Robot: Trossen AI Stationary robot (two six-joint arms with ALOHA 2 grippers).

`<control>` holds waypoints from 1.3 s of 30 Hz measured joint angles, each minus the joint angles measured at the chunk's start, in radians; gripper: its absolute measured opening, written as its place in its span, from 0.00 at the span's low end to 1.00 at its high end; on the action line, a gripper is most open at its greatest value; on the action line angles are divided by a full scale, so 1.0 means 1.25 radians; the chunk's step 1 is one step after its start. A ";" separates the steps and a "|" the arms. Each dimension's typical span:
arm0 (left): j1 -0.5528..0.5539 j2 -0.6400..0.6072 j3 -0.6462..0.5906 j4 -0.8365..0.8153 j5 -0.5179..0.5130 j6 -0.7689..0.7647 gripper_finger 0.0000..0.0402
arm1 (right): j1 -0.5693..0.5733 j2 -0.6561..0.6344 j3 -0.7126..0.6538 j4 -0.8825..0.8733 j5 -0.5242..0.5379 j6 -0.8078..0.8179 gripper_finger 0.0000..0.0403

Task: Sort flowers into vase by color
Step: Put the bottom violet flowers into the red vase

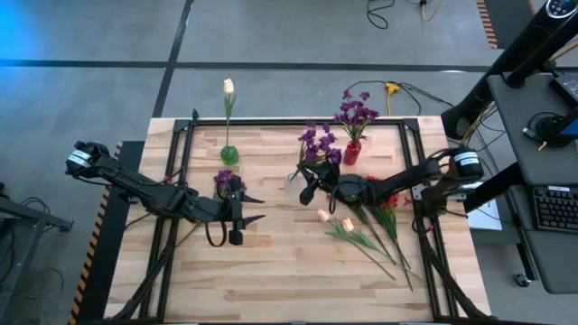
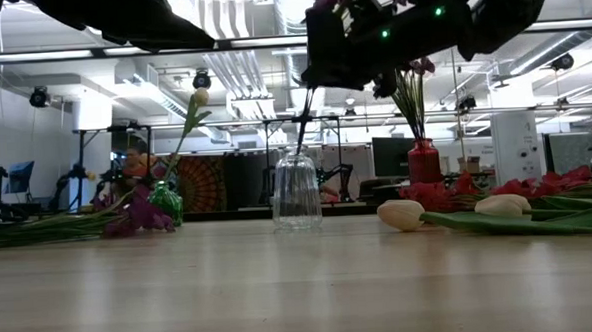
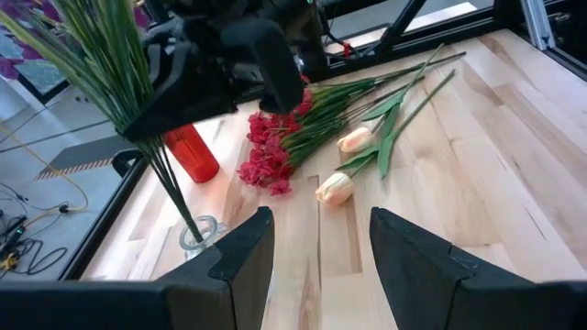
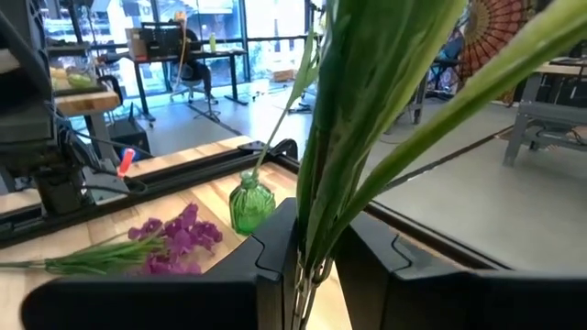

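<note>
Three vases stand toward the desk's [image 1: 271,271] far edge, and I read the sorting as roughly half done. Green vase [image 1: 229,154], near the far-left corner: one cream tulip [image 1: 228,88] upright in it. Red vase [image 1: 351,152], toward the far-right corner: a bunch of purple blossoms [image 1: 356,112] standing in it. Clear vase [image 2: 297,191], between the two: my right claw [image 1: 308,191] is clenched on the stems of a purple bunch [image 1: 318,144] whose lower ends reach into this vase; I judge this placement to be in progress, not finished.

Still loose on the desk: a purple flower [image 1: 224,180] lying near the left side, just beside my left claw [image 1: 237,208]; two cream tulips [image 1: 336,221] near the middle; red blossoms [image 3: 271,151] with long green stems toward the right edge. My left claw is released, fingers parted and holding nothing, held well above the desk.

Remaining, by my estimate: the loose purple stem, both tulips and all the red flowers. Purple now sits in the red vase, so the colour grouping may need correcting.
</note>
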 joint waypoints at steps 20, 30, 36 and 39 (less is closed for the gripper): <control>0.000 0.000 0.000 -0.003 -0.001 0.000 0.41 | 0.007 -0.167 0.060 -0.243 -0.028 -0.028 0.15; 0.000 0.000 0.000 -0.006 -0.002 0.000 0.41 | -0.009 -0.313 0.187 -0.632 -0.021 -0.013 0.15; 0.000 0.000 0.000 -0.006 -0.002 0.000 0.41 | -0.039 -0.414 0.179 -0.724 -0.022 -0.019 0.15; 0.000 0.000 0.000 -0.006 -0.002 0.004 0.41 | -0.051 -0.464 0.146 -0.732 -0.031 -0.018 0.15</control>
